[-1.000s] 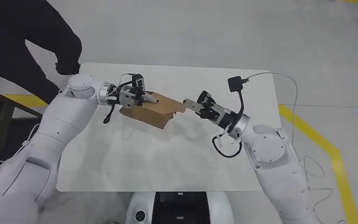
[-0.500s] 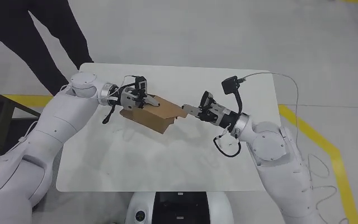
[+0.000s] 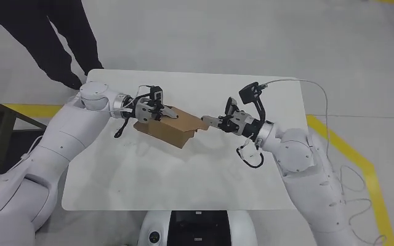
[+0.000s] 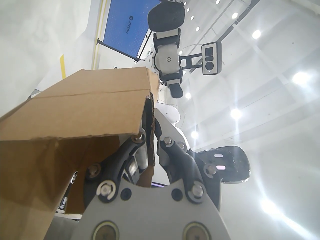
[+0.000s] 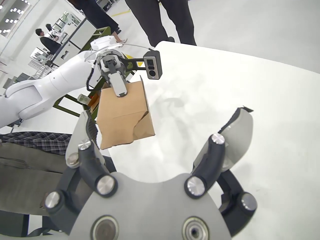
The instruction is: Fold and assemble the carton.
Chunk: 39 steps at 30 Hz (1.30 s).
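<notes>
Left end effector (image 3: 159, 112) is clamped on the carton (image 3: 167, 126), pinching the cardboard wall at the end of the box nearest that arm. In the left wrist view its fingers (image 4: 162, 156) meet on a raw corrugated edge, and the brown panels of the carton (image 4: 82, 106) rise beside them. Seen from the right wrist, one of those fingers (image 5: 119, 86) lies flat on the upper part of the carton's (image 5: 123, 116) broad face.

The carton is brown, partly folded and tilted, and sits over the middle of the white bench (image 3: 184, 178). I cannot tell whether its lower edge touches the surface. A loose flap (image 3: 198, 121) sticks out from the end that faces the right arm.

The right end effector (image 3: 214, 120) is level with that flap, its tip just at the flap's edge, and contact cannot be judged. It is spread wide and grips nothing. From its own wrist camera the right end effector (image 5: 163, 118) has one finger (image 5: 82, 131) beside the carton's lower corner and the other over the bare bench (image 5: 237, 76).
</notes>
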Tool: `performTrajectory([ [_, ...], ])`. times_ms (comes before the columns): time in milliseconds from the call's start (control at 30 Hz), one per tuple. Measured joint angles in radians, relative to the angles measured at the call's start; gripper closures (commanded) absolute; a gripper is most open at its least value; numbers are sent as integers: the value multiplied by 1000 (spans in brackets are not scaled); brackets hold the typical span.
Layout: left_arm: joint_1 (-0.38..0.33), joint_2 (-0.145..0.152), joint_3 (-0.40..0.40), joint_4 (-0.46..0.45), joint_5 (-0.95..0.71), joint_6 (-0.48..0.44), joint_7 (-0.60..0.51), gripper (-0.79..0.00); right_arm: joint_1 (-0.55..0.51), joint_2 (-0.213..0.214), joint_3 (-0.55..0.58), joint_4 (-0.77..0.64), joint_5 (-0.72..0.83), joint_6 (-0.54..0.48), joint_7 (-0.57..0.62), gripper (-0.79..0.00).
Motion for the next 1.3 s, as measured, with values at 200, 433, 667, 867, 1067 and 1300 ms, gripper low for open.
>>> performTrajectory([
  [200,22,4,-34,-21,1,10,0,0,19,5,-11,23,-45,10,30,-785],
  [433,44,10,-71,-40,9,22,-4,0,31,9,-33,26,-53,-4,50,-785],
  [667,62,8,-101,-45,-9,39,-26,0,27,12,-65,19,-76,-1,57,-785],
  [867,73,4,-112,-54,-3,53,-37,0,27,11,-95,20,-86,5,36,-785],
  [1067,83,0,-125,-59,4,57,-44,0,27,11,-114,22,-87,10,15,-785],
  [1300,103,-4,-135,-63,-20,68,-46,0,20,13,-125,1,-102,14,-6,-785],
])
